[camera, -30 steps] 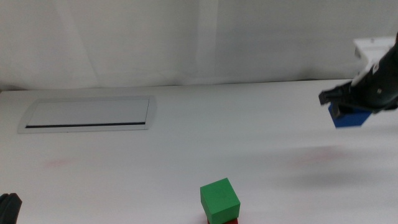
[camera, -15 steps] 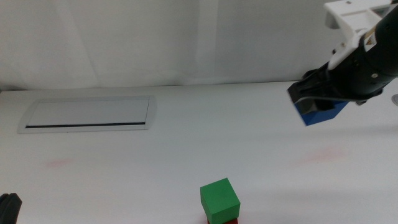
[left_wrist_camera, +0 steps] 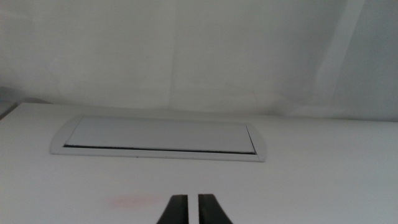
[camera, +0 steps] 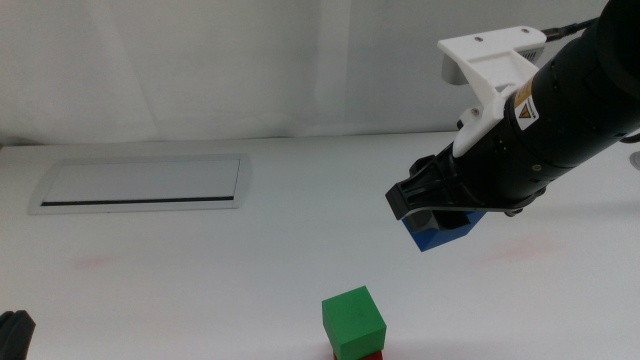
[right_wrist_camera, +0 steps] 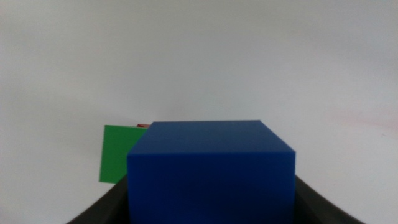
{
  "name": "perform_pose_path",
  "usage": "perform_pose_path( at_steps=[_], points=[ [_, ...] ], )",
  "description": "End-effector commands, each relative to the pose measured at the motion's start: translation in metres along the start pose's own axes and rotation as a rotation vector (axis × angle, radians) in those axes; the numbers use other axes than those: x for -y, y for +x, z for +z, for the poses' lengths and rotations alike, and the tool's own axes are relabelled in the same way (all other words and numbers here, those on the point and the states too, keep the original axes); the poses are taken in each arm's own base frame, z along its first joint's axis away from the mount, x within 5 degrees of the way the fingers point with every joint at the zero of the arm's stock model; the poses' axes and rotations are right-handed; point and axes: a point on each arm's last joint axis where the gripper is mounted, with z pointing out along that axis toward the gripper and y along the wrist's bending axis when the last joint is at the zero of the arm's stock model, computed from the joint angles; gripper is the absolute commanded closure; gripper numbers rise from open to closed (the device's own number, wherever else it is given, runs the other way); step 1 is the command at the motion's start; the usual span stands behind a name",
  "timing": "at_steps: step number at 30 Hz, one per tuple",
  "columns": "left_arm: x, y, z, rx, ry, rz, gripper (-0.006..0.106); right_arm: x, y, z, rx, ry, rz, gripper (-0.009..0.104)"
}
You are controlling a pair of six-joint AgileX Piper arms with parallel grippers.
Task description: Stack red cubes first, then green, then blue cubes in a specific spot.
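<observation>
The right pincer, clenched on the small matte deep blue cube, has swung in from the bench's right edge toward the bright green cube topping the red cube, so placement looks imminent.

The green cube is set on the red cube at the near edge of the bench, about midway across; only a sliver of the lower cube is seen beneath it. The blue cube is held clear of the bench in the right hand, behind and to the right of the stack and above it. A flat recessed panel is let into the bench far to the left, well apart from the stack. The left hand is seen only at the near left corner, with its jaws nearly closed and nothing between them.
</observation>
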Motion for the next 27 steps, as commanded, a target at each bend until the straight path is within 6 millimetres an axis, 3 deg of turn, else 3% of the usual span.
perform_pose_path(
  at_steps=[1,9,17,27],
  points=[
    [-0.002,0.013,0.001,-0.027,-0.008,-0.014,0.103,-0.004,-0.001,0.0,0.005,-0.026,0.009,0.098],
    [-0.002,0.013,0.001,-0.027,-0.008,-0.014,0.103,-0.028,-0.018,0.017,-0.09,-0.033,-0.04,0.098],
    [-0.002,0.013,0.001,-0.027,-0.008,-0.014,0.103,-0.051,-0.014,0.041,-0.158,-0.003,-0.07,0.098],
    [-0.002,0.013,0.001,-0.027,-0.008,-0.014,0.103,-0.061,-0.013,0.062,-0.199,0.007,-0.026,0.098]
  ],
)
